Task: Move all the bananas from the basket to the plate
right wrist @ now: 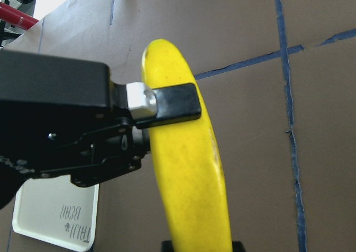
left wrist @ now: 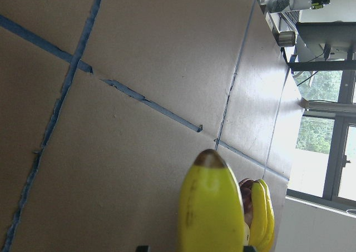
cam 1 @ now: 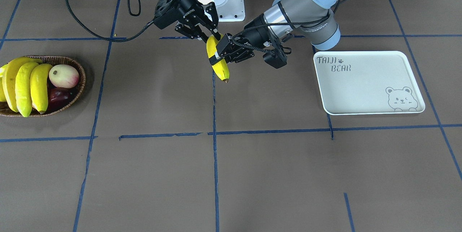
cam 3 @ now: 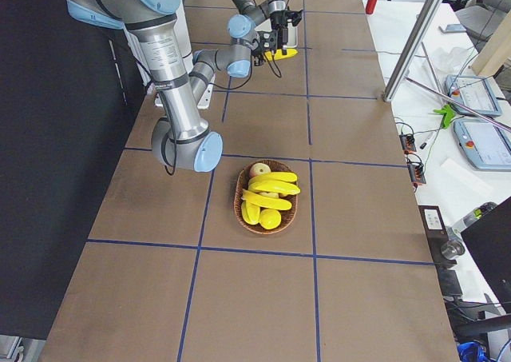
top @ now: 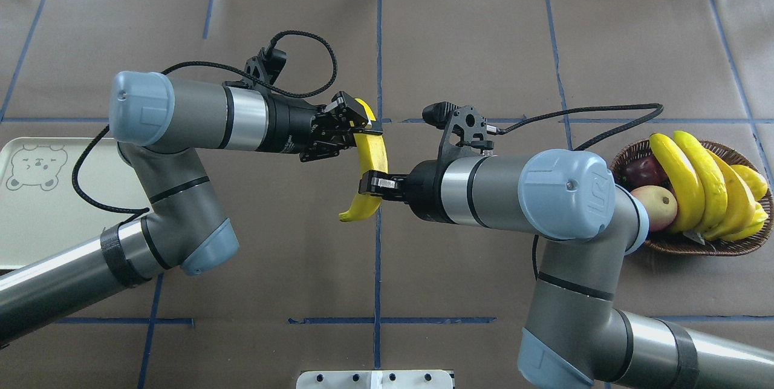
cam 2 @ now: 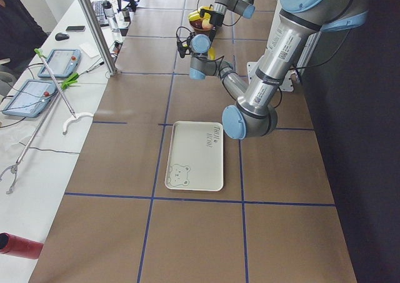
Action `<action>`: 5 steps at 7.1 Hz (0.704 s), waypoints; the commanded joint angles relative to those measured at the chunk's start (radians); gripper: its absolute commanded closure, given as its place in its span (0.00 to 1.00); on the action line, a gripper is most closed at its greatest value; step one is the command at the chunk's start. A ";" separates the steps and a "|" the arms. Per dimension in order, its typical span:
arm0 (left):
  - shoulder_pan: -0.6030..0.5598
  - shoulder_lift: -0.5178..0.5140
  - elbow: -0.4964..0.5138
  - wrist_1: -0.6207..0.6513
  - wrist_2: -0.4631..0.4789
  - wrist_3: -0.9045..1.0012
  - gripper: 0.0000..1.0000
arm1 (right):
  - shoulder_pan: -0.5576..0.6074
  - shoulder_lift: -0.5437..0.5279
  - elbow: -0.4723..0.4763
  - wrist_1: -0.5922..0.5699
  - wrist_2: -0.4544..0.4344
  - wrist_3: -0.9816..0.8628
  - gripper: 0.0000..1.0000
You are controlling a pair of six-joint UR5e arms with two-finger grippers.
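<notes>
Banana, long, curved, bright yellow (cam 1: 222, 68), in air over centre of brown table (cam 1: 270, 160). Left gripper (cam 1: 220, 51) clamped near its end farther from robot; right gripper (cam 1: 215, 35) clamped on end nearer robot. Other yellow bananas (cam 1: 25, 84) in brown woven wicker basket (cam 1: 81, 77). White rectangular plate (cam 1: 364, 80) well apart.
</notes>
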 commanded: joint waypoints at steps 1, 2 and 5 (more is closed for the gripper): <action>-0.001 0.006 0.000 0.001 -0.001 0.024 1.00 | -0.001 0.000 0.003 0.001 0.000 0.001 0.00; -0.001 0.006 0.003 0.002 0.000 0.024 1.00 | -0.001 0.000 0.007 0.002 0.003 0.001 0.00; -0.033 -0.007 -0.009 0.245 -0.029 0.094 1.00 | 0.012 -0.015 0.076 -0.013 0.009 -0.001 0.00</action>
